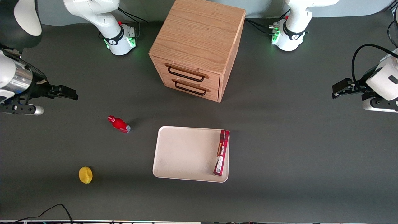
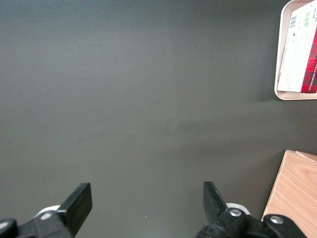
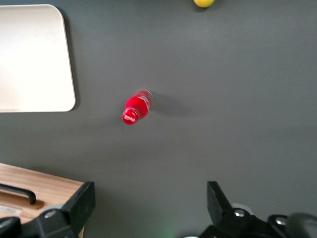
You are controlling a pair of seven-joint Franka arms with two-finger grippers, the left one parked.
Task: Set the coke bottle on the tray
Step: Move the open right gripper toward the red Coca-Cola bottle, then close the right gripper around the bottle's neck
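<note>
The coke bottle point(image 1: 119, 124) is a small bright red bottle with a red cap, standing on the dark table beside the tray, toward the working arm's end; it also shows in the right wrist view point(image 3: 135, 107). The cream-white tray point(image 1: 183, 152) lies near the table's middle, nearer to the front camera than the cabinet; two corners show in the right wrist view point(image 3: 34, 59). My right gripper point(image 1: 67, 92) hovers high at the working arm's end, well apart from the bottle, open and empty; in the right wrist view point(image 3: 148, 206) its fingers stand wide apart.
A long dark-red printed box point(image 1: 221, 152) lies in the tray along its rim. A wooden drawer cabinet point(image 1: 196, 49) stands farther from the front camera than the tray. A yellow lemon point(image 1: 85, 175) lies nearer the front camera than the bottle.
</note>
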